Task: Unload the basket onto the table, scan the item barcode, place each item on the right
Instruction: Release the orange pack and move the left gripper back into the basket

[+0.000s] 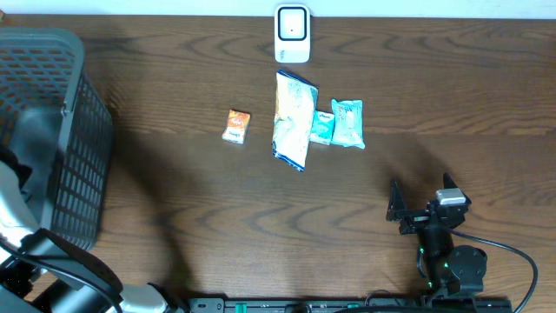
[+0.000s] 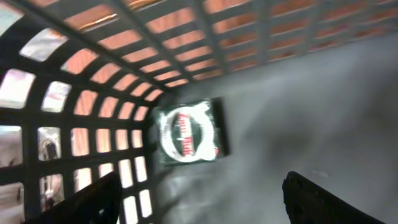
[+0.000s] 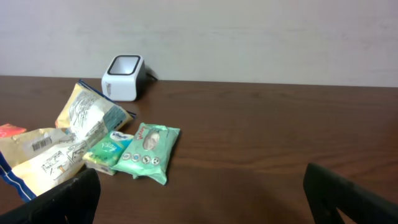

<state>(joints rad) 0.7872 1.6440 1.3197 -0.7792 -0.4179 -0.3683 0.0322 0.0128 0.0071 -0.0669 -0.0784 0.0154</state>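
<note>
L gripper is apart in the basket at left by a packet; R gripper apart, near right, empty.

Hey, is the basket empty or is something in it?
Not empty. The left wrist view shows a dark packet inside the basket, beside its mesh wall.
</note>
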